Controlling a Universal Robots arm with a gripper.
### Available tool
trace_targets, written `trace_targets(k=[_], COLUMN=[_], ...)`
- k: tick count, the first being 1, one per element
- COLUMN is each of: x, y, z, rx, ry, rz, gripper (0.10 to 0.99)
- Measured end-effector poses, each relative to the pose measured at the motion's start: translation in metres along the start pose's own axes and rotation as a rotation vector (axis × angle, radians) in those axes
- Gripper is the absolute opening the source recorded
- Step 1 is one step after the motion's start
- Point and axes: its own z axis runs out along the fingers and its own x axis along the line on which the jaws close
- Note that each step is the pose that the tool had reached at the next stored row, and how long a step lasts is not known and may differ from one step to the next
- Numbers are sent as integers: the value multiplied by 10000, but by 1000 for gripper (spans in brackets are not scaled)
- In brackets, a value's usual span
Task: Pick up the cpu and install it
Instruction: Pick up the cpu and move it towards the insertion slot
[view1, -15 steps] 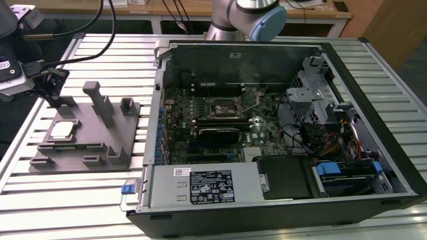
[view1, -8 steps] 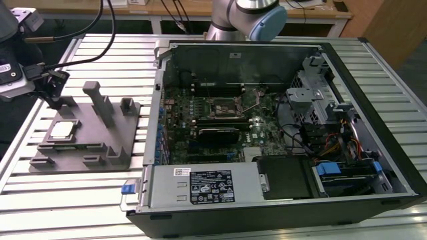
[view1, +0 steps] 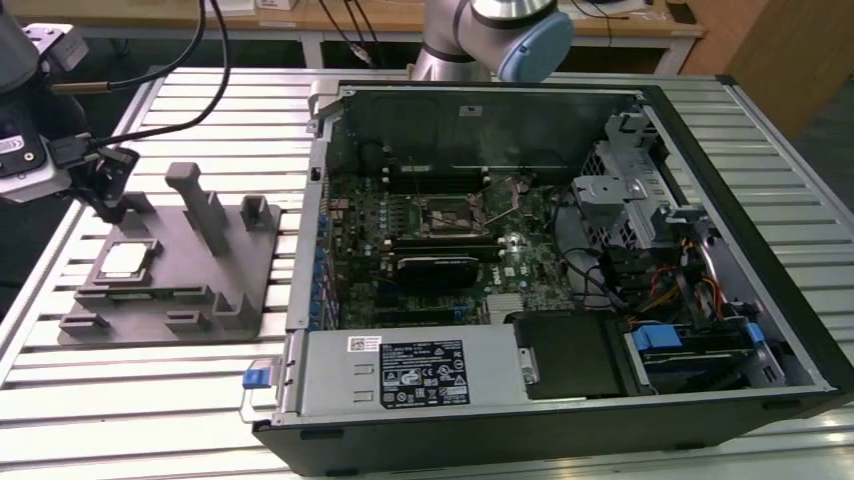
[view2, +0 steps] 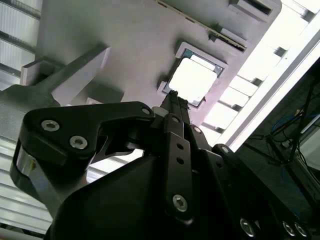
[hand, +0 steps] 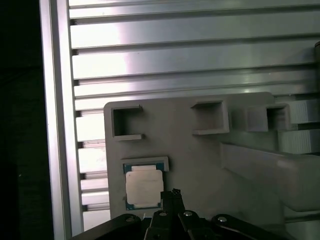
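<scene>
The cpu (view1: 123, 262) lies flat in a square recess of the grey fixture block (view1: 200, 270), on the exterior view's left, with its shiny silver top up. In both wrist views it shows as a pale square (view2: 192, 81) (hand: 144, 187). My gripper (view1: 107, 195) hangs above the fixture, a little beyond the cpu and apart from it. Its black fingertips (view2: 174, 96) (hand: 172, 193) are pressed together with nothing between them, and their tip points at the cpu's edge. The black motherboard socket (view1: 447, 212) sits inside the open computer case.
The open computer case (view1: 561, 250) stands on the slatted metal table (view1: 160, 400), to the exterior view's right of the fixture. Upright grey posts (view1: 200, 205) rise from the fixture beside the cpu. The table's edge rail (hand: 55, 125) runs close to the fixture.
</scene>
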Motion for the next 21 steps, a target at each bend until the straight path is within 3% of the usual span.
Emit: trace_targets(k=[21], x=[173], y=[-24], z=[152], rx=[0], ry=[0], rz=[0], gripper=[106])
